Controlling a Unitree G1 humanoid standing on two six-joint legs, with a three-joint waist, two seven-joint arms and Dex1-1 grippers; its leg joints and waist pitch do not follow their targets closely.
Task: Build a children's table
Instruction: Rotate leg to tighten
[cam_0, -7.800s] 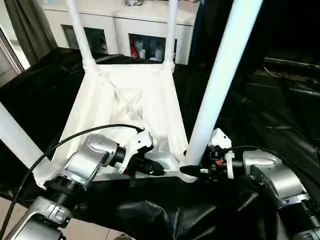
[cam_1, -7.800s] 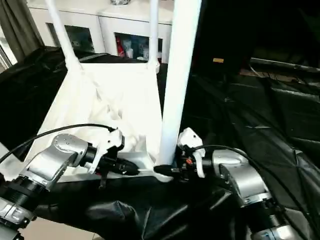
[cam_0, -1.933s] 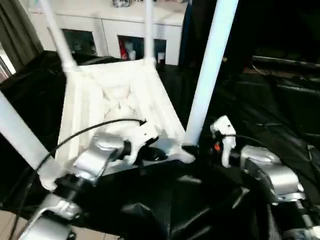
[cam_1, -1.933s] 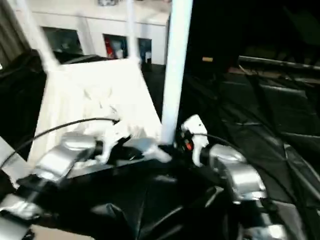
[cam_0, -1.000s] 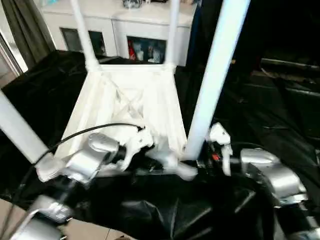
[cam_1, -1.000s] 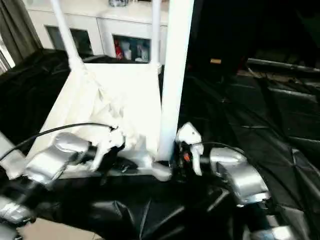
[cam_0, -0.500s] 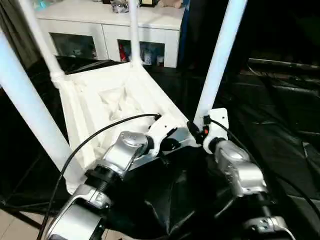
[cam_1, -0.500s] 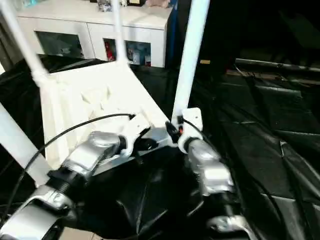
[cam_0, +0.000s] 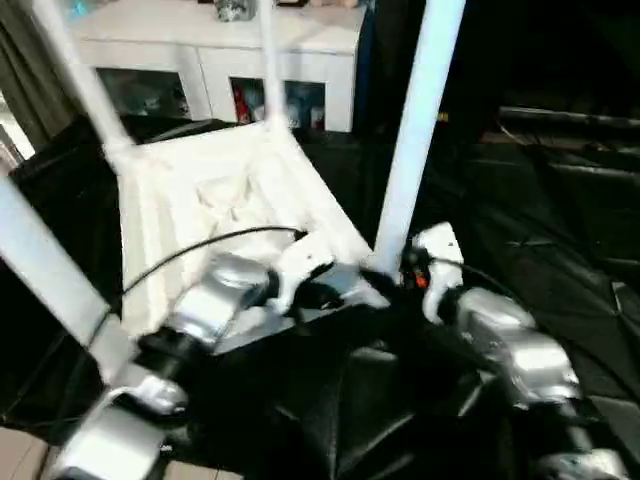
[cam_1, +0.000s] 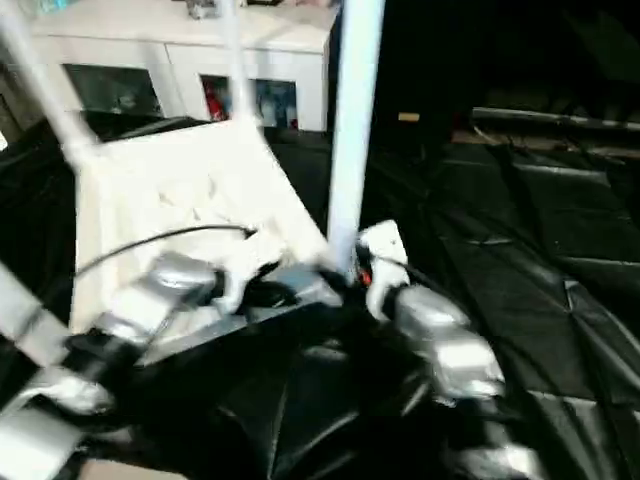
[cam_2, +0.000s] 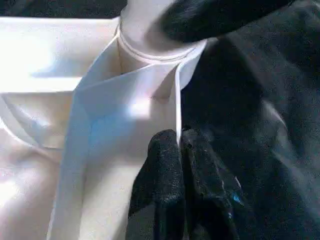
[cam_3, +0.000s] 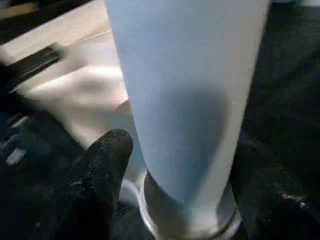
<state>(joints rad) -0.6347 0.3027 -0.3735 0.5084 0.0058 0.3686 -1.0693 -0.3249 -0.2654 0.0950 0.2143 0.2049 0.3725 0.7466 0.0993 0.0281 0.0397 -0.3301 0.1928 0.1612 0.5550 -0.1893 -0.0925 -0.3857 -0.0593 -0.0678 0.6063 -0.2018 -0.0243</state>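
The children's table (cam_0: 220, 200) is lying upside down on a work surface draped in black sheeting (cam_0: 520, 200), its ribbed white underside facing up and four white tubular legs rising from the round corner sockets. The near right leg (cam_0: 412, 130) is standing upright in its corner socket (cam_2: 155, 55), and both of the robot's hands are working at that corner.

The left hand (cam_2: 181, 150) is pinching the thin rim of the table top just beside the socket, its two black fingers (cam_2: 162, 170) pressed together on the white edge. The right hand (cam_3: 175, 200) is reaching in from the other side with its fingers spread apart, one black finger (cam_3: 102, 165) on either side of the leg's base just above the socket collar; whether they are pressing on the tube is not clear from the wrist view.

The two far legs (cam_0: 268, 60) are standing at the table's far corners, in front of a white cabinet (cam_0: 215, 60) with glass doors; coloured items are sitting on the shelves behind the glass, too small to tell apart. A black cable (cam_0: 200, 250) is arching over the silver left forearm.
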